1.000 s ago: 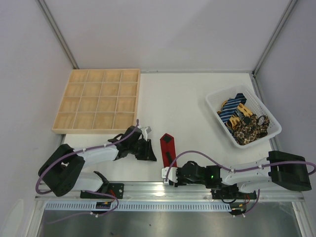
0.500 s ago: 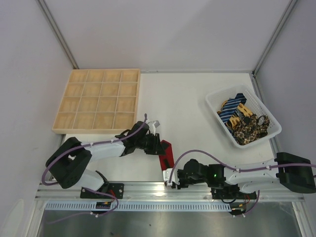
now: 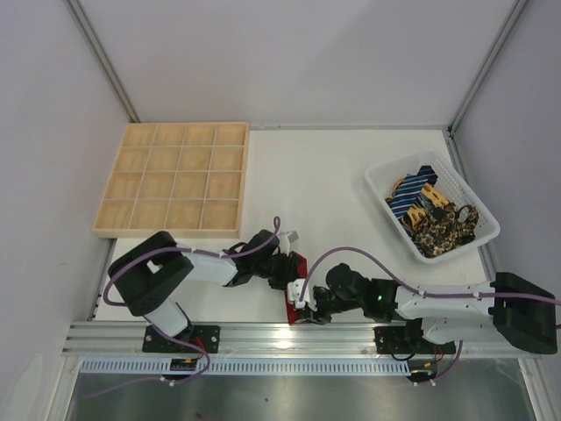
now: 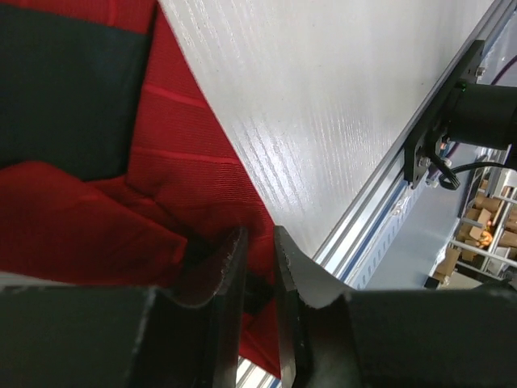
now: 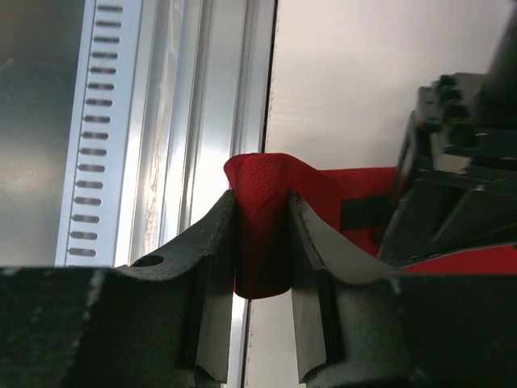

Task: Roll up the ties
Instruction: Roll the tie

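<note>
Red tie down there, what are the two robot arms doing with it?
Both arms are working on the red tie at the near edge of the table. The right gripper is pinching a folded bit of it. The left gripper is closing on the cloth too. More ties wait in the white basket, and the wooden tray has none.

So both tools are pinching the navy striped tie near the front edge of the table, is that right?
Not quite: the tie both tools pinch is the red tie, not a navy striped one. The right wrist view shows the right tool closed on red fabric; the left tool grips it too, near the table's front edge.
</note>
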Tool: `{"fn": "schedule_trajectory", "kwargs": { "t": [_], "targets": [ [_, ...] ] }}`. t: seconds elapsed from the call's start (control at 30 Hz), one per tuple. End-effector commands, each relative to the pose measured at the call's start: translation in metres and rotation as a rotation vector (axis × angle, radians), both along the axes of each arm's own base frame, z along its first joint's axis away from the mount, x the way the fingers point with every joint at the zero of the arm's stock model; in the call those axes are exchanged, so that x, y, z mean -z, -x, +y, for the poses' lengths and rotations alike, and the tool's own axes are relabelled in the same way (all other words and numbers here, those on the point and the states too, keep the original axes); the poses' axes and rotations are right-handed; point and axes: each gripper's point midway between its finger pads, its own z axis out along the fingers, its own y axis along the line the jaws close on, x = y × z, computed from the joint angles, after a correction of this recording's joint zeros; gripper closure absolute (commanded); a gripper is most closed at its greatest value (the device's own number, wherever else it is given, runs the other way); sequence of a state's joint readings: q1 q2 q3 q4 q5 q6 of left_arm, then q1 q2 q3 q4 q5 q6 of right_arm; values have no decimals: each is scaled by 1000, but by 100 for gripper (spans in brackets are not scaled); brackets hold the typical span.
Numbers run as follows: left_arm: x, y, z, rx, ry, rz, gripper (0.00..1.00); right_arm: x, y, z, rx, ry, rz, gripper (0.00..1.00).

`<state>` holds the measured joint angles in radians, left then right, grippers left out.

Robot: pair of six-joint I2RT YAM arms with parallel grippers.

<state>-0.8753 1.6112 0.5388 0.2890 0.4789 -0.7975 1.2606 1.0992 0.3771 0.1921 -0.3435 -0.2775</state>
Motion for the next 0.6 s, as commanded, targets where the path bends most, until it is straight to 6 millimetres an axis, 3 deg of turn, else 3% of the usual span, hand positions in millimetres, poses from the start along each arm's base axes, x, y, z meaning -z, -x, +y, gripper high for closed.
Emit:
{"fn": "schedule_trajectory", "kwargs": {
  "t": [0.0,0.17,0.33,0.57],
  "targets": [
    [9,10,4,-10,11,11,75,-28,1,16,-46,-73,73,100],
    [23,21,12,-15,-6,41,75,-34,-9,21,-51,-75,138,100],
    [29,27,16,-20,-6,56,76,-20,-13,21,-38,-42,221,100],
    [32,27,23,-23,-44,38,76,-11,-1,13,-28,-38,324,100]
  ]
}}
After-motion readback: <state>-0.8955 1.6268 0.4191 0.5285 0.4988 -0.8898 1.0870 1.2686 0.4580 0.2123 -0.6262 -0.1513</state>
